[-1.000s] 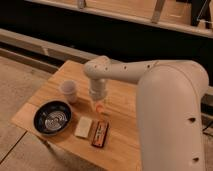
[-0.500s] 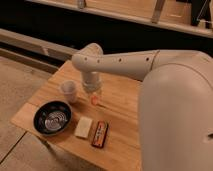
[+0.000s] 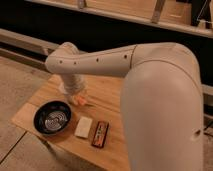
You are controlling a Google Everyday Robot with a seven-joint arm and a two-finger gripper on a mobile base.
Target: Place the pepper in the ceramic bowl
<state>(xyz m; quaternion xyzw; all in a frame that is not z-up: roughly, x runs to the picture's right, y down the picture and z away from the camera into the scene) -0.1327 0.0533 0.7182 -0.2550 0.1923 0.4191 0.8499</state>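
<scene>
The pepper (image 3: 81, 101), small and orange-red, hangs at the tip of my gripper (image 3: 76, 96), which is shut on it well above the wooden table (image 3: 107, 95). The ceramic bowl (image 3: 52, 118), dark with a whitish swirl inside, sits at the table's front left, a short way down-left of the gripper. My white arm reaches in from the right and hides the table area behind the gripper.
A small white block (image 3: 83, 127) and a dark rectangular item with red markings (image 3: 101, 134) lie side by side right of the bowl, near the front edge. Dark shelving runs along the back. Floor lies left of the table.
The arm has swung left, carrying the pepper from the table's middle toward the bowl. It now covers the white cup that showed earlier.
</scene>
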